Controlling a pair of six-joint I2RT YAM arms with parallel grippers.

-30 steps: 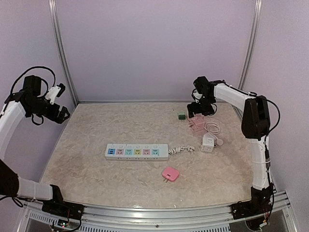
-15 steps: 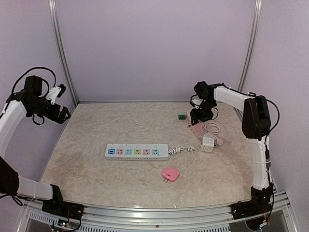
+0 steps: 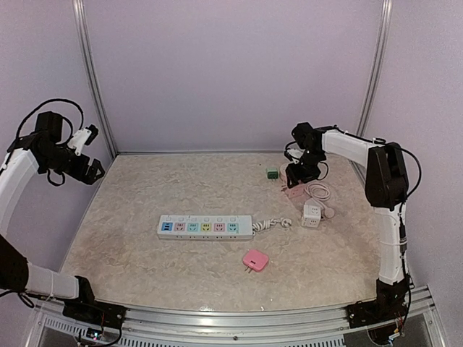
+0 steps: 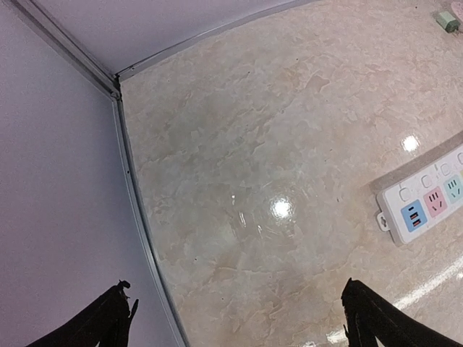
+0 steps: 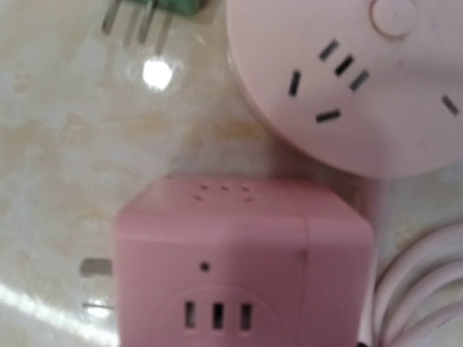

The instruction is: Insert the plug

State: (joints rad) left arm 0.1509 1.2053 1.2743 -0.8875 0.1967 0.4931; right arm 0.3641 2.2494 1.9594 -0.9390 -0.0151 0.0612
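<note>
Pink cube plug (image 5: 242, 246), beyond-right of power strip (image 3: 205, 227), is found directly under R fingers (image 3: 292, 181), prongs (image 5: 95, 269) lying level; clamped or not can't be told; L fingers (image 4: 101, 325) wide apart, far off.

Pale lilac walls (image 3: 231, 72) enclose a beige marble-patterned tabletop (image 3: 181, 275) with 2 metal posts (image 3: 94, 72).

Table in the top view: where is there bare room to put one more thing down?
Bare: the far left, between the back wall and the power strip; also the near left, beside the pink plug. Crowded: the far right, around the green plug, pink cube, white cube and right gripper.
</note>
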